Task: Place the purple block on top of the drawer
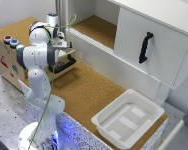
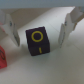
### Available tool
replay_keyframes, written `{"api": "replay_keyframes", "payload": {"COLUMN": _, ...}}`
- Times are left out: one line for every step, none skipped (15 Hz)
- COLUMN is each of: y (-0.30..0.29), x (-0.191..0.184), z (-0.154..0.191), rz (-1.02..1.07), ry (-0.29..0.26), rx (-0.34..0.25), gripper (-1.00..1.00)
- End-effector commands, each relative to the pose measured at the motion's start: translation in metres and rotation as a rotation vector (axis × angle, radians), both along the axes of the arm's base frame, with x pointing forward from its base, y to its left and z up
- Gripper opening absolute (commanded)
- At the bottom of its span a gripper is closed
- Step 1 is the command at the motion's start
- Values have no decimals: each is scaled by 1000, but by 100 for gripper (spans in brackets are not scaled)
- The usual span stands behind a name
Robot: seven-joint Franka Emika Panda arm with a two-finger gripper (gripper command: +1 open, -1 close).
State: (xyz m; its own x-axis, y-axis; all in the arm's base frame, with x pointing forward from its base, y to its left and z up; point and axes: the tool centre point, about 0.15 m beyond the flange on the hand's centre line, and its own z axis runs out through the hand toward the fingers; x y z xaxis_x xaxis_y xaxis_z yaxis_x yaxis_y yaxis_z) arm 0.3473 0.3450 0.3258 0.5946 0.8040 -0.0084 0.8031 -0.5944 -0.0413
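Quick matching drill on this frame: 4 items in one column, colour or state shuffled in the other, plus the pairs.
Column 1:
1. block
2. gripper
3. white tub
4. cabinet door handle

Column 2:
A. empty, on the cork surface
B. dark purple, yellow marking on top
C. black, on a white door
D. open, fingers either side of the block, not touching

Pairs: 1-B, 2-D, 3-A, 4-C
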Motion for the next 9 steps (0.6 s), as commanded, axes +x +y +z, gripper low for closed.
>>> {"api": "replay_keyframes", "payload": {"y": 0, "x": -15, "z": -12, "rz": -41, "ry": -101, "rx": -25, "gripper": -100}}
{"api": "replay_keyframes", "payload": {"y": -3, "x": -18, "z": -7, "rz": -52, "ry": -109, "rx": -19, "gripper": -100}}
{"api": "replay_keyframes", "payload": {"y": -6, "x": -21, "z": -1, "rz": -69, "ry": -112, "rx": -5, "gripper": -100}}
{"api": "replay_keyframes", "payload": {"y": -9, "x": -23, "z": 5, "rz": -99, "ry": -116, "rx": -7, "gripper": -100}}
{"api": "replay_keyframes", "payload": {"y": -12, "x": -25, "z": 14, "rz": -118, "ry": -126, "rx": -1, "gripper": -100}}
{"api": "replay_keyframes", "payload": {"y": -13, "x": -25, "z": 23, "rz": -130, "ry": -141, "rx": -5, "gripper": -100}}
{"api": "replay_keyframes", "payload": {"y": -13, "x": -24, "z": 31, "rz": -133, "ry": -154, "rx": -15, "gripper": -100}}
{"api": "replay_keyframes", "payload": {"y": -13, "x": -21, "z": 40, "rz": -137, "ry": -162, "rx": -18, "gripper": -100}}
{"api": "replay_keyframes", "payload": {"y": -11, "x": -18, "z": 48, "rz": -131, "ry": -170, "rx": -23, "gripper": -100}}
